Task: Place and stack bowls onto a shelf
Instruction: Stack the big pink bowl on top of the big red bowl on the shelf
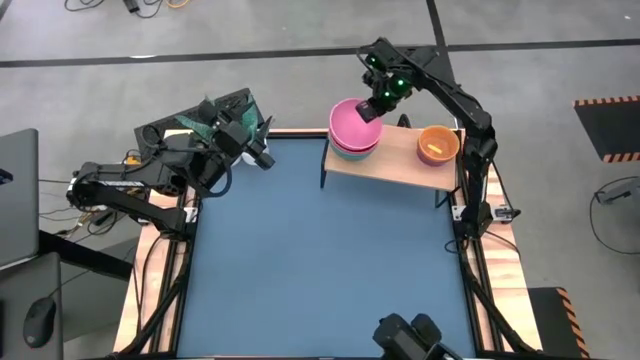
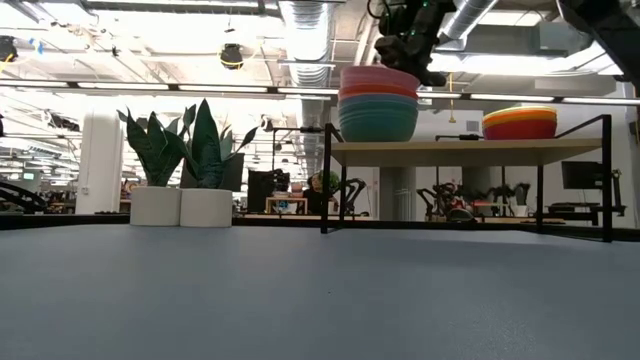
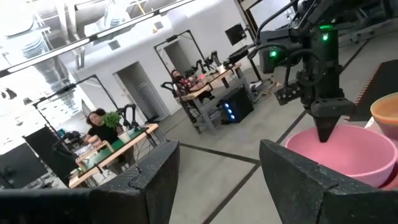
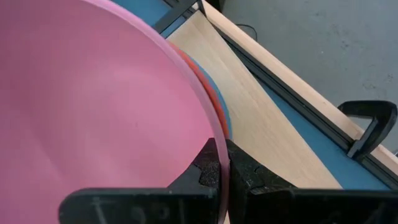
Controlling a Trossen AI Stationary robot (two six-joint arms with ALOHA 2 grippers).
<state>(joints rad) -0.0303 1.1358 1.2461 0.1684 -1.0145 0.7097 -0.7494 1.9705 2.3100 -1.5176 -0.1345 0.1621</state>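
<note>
Two stacks on shelf (image 1: 395, 165): large-bowl stack w/ pink bowl (image 1: 353, 124) on top at left end, small-bowl stack topped by orange bowl (image 1: 438, 144) at right end. Right gripper (image 1: 368, 110) clamped on pink bowl's rim; in right wrist view fingers (image 4: 245, 171) pinch thin wall from inside and outside, nearly closed. Left gripper (image 1: 262, 153) parked near table's back-left corner, fingers (image 3: 298, 174) about half open, holding nothing.

Risks, judged from here:
- Release before pink bowl seats fully: tilts in stack, slides off slick plastic below
- Retract w/o full opening: drags rim, lifts or shifts whole stack toward shelf edge
- Side load on stack: shelf stands on thin dark legs, prob. easy to rock

Materials/shapes:
- Bowls: round, plain, smooth plastic, thin-walled, nesting; red and blue rims visible under pink
- Shelf: light wood board, flat, rectangular, fine grain
- Table top (image 1: 320, 270): matte blue
</note>
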